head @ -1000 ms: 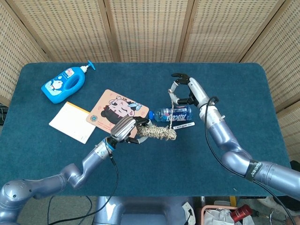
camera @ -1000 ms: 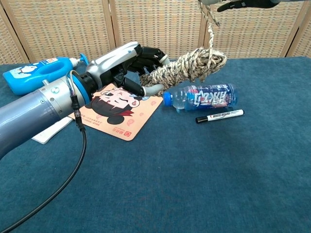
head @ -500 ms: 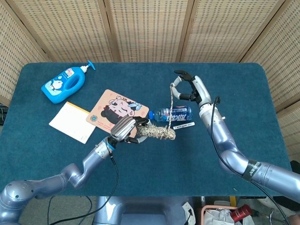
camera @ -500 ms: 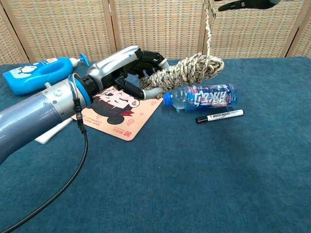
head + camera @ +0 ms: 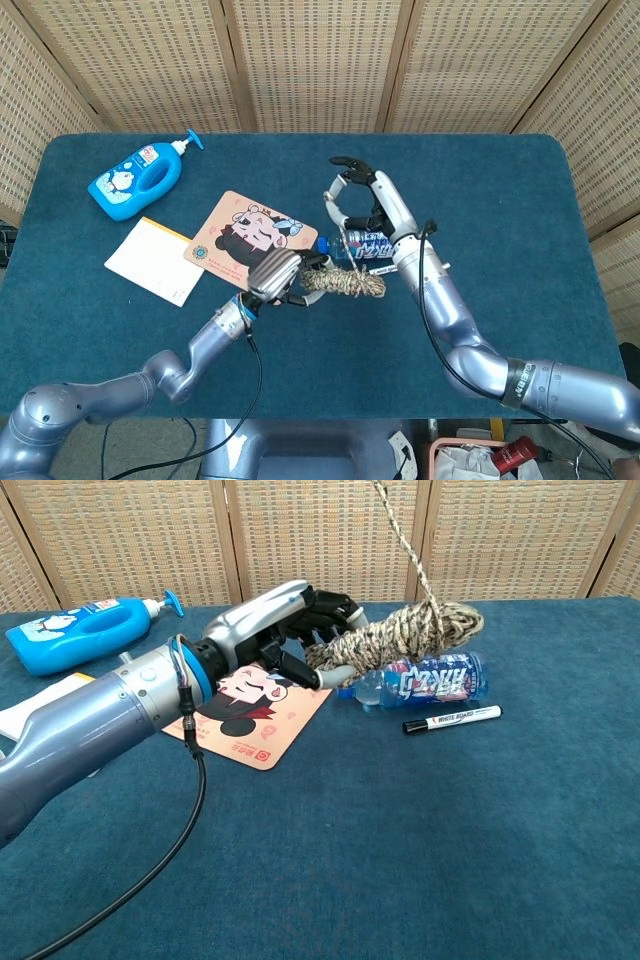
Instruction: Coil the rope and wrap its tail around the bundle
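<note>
The right hand (image 5: 362,195), apparently pinching the rope's tail (image 5: 405,540), has swung leftward over the coiled bundle (image 5: 400,635) gripped by the left hand (image 5: 277,275), starting a wrap.

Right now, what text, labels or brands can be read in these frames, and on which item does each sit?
"WHITE BOARD": on the marker, chest view.
Bottle label: large white characters on blue, not legible.
Mat: a red mark and small print at its near edge, too small to read.
Soap bottle: cartoon label, text blurred.
Notepad: no readable text.
</note>
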Tool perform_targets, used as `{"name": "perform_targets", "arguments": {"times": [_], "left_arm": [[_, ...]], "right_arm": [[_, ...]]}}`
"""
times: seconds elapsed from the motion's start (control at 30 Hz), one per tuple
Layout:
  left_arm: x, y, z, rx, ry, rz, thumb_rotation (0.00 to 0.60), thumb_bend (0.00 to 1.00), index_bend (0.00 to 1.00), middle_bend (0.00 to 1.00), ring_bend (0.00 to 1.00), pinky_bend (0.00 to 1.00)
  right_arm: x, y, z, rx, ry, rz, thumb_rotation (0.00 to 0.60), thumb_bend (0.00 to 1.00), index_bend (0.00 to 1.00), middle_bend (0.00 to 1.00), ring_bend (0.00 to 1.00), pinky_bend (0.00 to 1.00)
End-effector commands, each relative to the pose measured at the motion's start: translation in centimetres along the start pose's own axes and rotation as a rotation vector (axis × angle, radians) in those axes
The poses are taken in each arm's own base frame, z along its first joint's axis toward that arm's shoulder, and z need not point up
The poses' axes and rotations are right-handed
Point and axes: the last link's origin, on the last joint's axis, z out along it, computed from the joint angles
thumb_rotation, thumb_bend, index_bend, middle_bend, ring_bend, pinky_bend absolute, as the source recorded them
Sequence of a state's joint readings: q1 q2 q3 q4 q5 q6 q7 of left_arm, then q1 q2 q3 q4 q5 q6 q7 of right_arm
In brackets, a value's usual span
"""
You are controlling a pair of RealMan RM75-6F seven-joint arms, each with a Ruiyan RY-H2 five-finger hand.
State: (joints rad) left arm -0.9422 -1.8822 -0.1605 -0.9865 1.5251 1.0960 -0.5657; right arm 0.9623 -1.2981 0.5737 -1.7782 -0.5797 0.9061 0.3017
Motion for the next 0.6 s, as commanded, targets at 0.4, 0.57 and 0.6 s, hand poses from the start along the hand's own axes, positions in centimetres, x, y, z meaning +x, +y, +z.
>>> {"name": "perform_targets", "arguments": {"times": [0.4, 0.57, 0.6], "left_arm": [[-0.6, 0.5, -1.0, -0.053, -0.034, 0.006, 0.600, 0.82, 0.64, 0.53, 0.45, 0.53], [-0.5, 0.5, -1.4, -0.075, -0.040, -0.004, 0.600, 0.82, 0.65, 0.54, 0.45, 0.53], [-0.5, 0.4, -1.4, -0.078, -0.040, -0.006, 0.600, 0.82, 0.65, 0.54, 0.45, 0.53]], "right_arm": [[1.5, -0.4, 2.4, -0.089, 0.047, -0.002, 0.600, 0.52, 0.72, 0.15, 0.00, 0.00], [2.5, 0.5, 2.8, -0.166, 0.052, 0.050, 0.600, 0.52, 0.72, 0.15, 0.00, 0.00], [2.7, 0.7, 2.9, -0.183, 0.050, 0.060, 0.600, 0.52, 0.72, 0.15, 0.00, 0.00]]}}
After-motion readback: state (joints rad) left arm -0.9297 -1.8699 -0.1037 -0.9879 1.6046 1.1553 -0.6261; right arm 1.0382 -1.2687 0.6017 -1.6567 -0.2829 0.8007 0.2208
